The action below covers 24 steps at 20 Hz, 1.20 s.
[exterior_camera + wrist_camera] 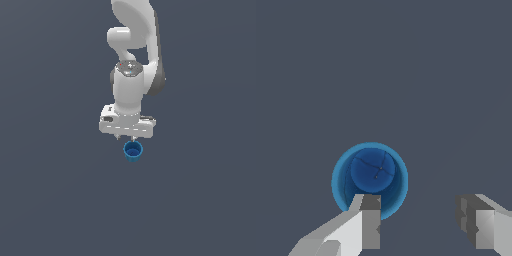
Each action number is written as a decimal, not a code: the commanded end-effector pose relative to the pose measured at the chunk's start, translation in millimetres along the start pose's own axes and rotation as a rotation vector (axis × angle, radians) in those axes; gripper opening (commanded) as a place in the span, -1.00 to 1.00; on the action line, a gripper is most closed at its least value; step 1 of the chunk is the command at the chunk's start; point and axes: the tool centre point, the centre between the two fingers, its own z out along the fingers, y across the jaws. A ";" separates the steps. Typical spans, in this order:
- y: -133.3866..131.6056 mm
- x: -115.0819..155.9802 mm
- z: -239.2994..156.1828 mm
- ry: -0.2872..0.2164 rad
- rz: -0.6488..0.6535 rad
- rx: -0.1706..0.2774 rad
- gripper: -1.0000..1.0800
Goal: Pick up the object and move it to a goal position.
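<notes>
**Over the blue cup, fingers spread and holding nothing**

Below the big white Panda arm (131,60) you have the white two-fingered gripper (127,137) hanging over a plain dark grey floor (50,200), and just under it stands the small round blue cup (132,150), upright, mouth up.

From the wrist view, your gripper (421,220) is wide apart and grips nothing. One fingertip (370,220) overlaps the cup's (370,172) rim in the picture, the other stands well clear to the side, so the cup is off-centre between them.

Expect the cup to be light and rigid, with smooth, possibly slippery walls. Take it across the outside walls, or with one finger inside and one outside the rim. You would need to shift sideways first for the former.

Its hollow shows only a darker blue bottom; nothing is in it.
</notes>
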 end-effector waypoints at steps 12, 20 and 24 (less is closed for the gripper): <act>0.3 -27.3 44.4 0.125 0.205 -0.018 0.23; -0.2 -37.8 54.8 0.163 0.264 -0.012 0.23; -0.4 -39.6 56.4 0.169 0.274 -0.010 0.23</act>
